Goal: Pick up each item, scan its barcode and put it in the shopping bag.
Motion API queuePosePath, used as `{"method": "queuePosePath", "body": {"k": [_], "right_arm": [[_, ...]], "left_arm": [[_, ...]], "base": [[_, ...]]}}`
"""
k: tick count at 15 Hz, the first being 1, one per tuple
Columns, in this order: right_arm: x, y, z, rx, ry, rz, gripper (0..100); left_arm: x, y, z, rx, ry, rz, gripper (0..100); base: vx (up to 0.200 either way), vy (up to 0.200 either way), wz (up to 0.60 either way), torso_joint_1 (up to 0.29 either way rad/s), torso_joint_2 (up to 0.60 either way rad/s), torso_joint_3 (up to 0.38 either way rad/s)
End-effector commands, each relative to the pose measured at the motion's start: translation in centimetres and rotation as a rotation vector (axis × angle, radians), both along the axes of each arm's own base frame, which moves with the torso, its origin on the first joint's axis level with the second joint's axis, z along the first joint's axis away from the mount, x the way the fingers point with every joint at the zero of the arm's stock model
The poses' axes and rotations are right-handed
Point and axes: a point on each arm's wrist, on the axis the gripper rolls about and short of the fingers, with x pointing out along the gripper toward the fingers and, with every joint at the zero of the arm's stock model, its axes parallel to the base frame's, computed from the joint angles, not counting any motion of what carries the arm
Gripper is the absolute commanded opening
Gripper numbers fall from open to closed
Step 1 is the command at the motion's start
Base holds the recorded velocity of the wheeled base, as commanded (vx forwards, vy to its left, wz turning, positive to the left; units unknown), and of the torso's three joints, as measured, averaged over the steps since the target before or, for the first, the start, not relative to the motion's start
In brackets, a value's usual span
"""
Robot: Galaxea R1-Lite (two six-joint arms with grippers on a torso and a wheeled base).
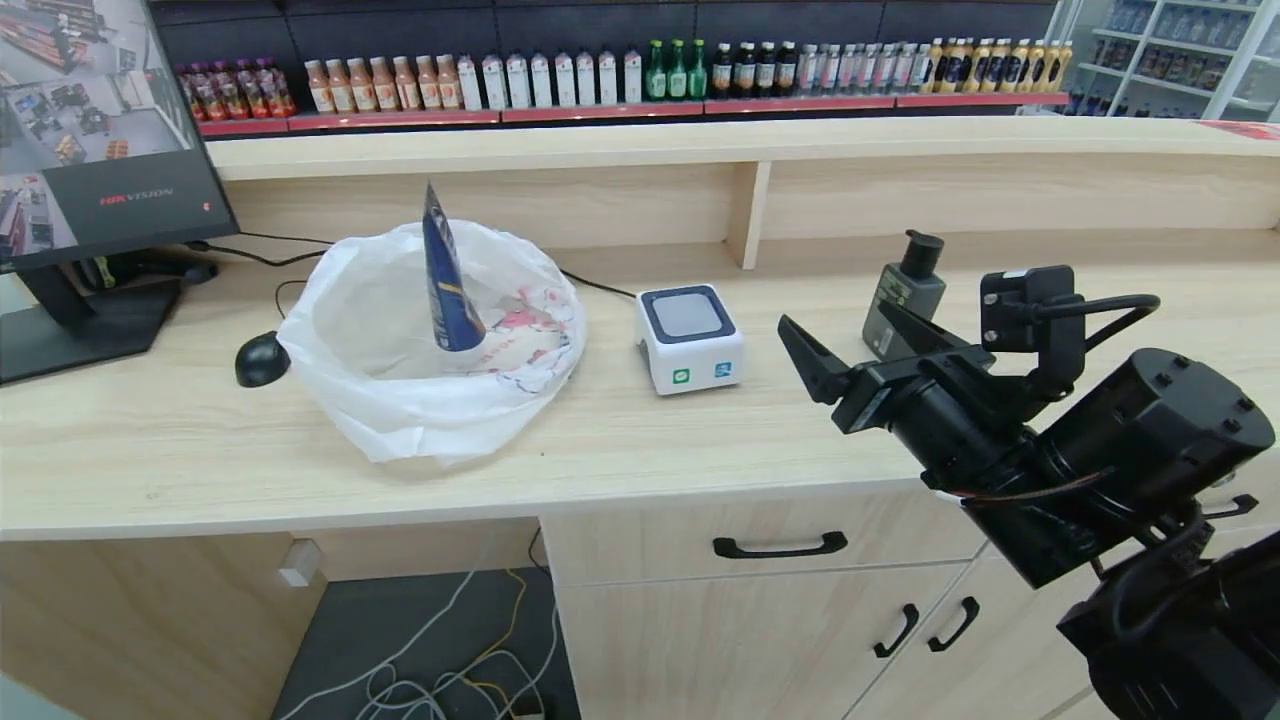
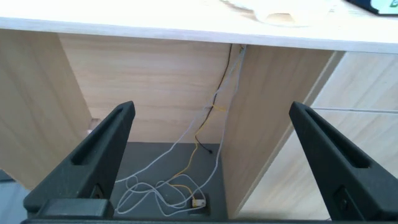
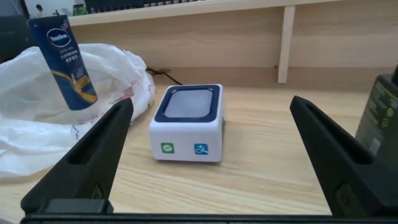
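Bottle (image 1: 903,295) just beside right pincer (image 1: 832,314)

We note: bag (image 1: 400,410) white, red print; tube (image 1: 450,290) dark blue, yellow swirl; scanner (image 1: 690,345) white, navy frame, grey window, green and blue icons; bottle (image 1: 900,295) grey, black cap; mouse (image 1: 262,360) black; surface (image 1: 650,450) pale wood-grain.

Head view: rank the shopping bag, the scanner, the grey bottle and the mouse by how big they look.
1. shopping bag, clearly largest.
2. scanner and grey bottle look about alike; the right hand covers part of the bottle, so I won't rank them.
3. mouse, smallest.
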Motion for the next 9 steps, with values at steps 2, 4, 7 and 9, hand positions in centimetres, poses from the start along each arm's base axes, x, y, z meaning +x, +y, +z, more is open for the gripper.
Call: {"method": "queuePosePath", "body": {"k": [2,4,7,9], "right_arm": [[0.2,0.08,0.23,0.007,-0.01,-0.001,100],[0.02,-0.03,0.21,0.009,-0.006,0.002,100],[0.12,-0.52,0.17,0.009,-0.003,-0.02,100],[0.76,-0.86,0.75,0.053,-0.011,-0.101,100]], "left_arm": [[0.0,0.0,0.0,-0.001,0.0,0.001,100],[0.0,0.0,0.0,-0.001,0.0,0.001,100],[0.0,0.0,0.0,0.001,0.0,0.001,100],[0.0,0.0,0.0,-0.001,0.0,0.001,100]], "base": [[0.0,-0.2,0.0,0.0,0.0,0.0],[0.0,-0.2,0.0,-0.002,0.0,0.005],[-0.067,-0.2,0.0,0.006,0.0,0.001],[0.0,0.0,0.0,0.0,0.0,0.0]]}}
